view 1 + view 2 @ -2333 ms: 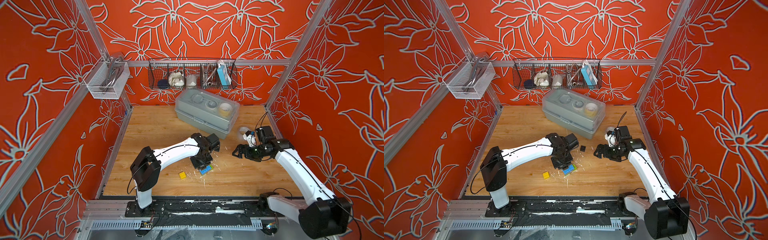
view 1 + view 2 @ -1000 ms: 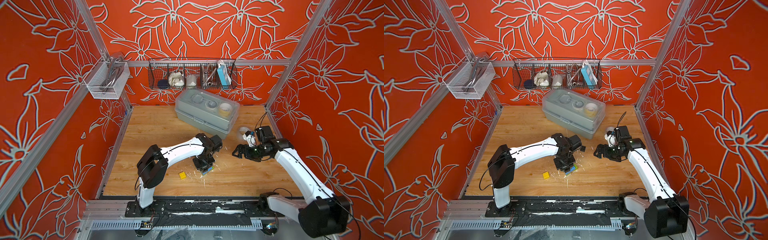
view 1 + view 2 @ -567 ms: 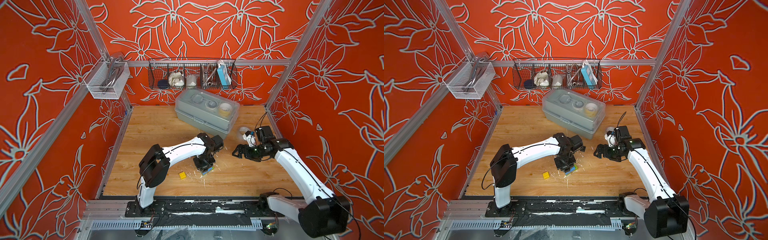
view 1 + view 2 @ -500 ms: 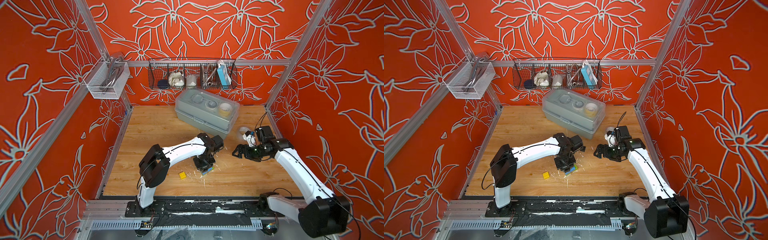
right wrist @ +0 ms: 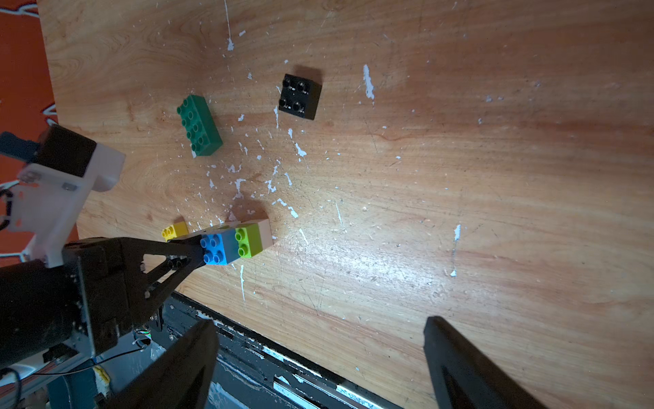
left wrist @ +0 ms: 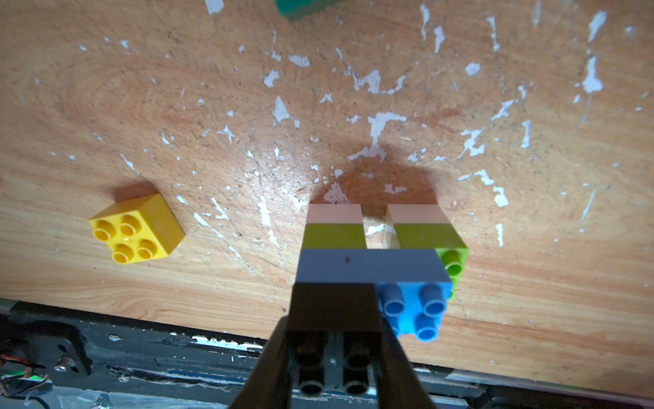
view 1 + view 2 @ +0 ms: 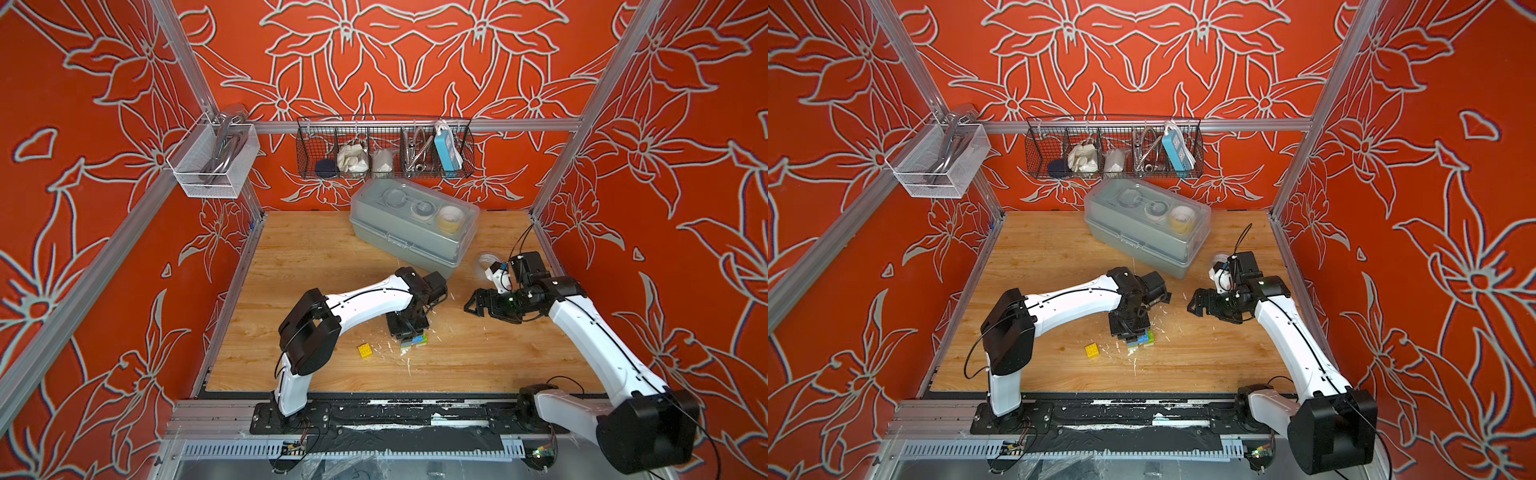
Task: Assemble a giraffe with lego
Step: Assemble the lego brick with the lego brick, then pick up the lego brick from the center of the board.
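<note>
Left wrist turned slightly; left fingers (image 6: 265, 371) now straight above giraffe (image 6: 368, 265), pinching black brick (image 6: 332, 301) on one end of blue body. Giraffe stands front-centre on table (image 7: 478, 365), legs and body only. Right fingers (image 5: 187, 364) unmoved, spread, empty. Neck likely just begun; yellow brick (image 6: 136, 230) and dark green brick (image 5: 200, 125) lie loose.

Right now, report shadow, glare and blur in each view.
Left wrist view: the gripped black brick is close, dark and soft; the giraffe throws a soft shadow on the table. Right wrist view: a glare patch on the wood beside the giraffe; the right gripper is a dark, blurred foreground. Both top views: evenly lit and sharp, but the yellow brick is tiny.
</note>
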Controlling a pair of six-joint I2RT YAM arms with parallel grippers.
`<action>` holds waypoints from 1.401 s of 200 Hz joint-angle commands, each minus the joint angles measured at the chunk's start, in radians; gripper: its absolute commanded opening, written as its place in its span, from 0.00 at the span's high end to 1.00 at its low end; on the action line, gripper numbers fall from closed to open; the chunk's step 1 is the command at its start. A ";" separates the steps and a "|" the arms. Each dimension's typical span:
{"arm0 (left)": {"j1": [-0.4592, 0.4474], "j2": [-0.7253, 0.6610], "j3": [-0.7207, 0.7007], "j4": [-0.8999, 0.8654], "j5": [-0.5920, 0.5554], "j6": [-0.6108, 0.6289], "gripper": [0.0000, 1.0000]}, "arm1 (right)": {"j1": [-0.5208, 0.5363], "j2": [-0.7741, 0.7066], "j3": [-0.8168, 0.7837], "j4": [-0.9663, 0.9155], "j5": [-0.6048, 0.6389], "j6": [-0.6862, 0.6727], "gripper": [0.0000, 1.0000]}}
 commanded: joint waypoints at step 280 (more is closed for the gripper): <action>0.057 -0.400 -0.483 0.113 -0.146 -0.039 0.28 | 0.065 -0.004 -0.011 0.027 0.015 0.035 0.05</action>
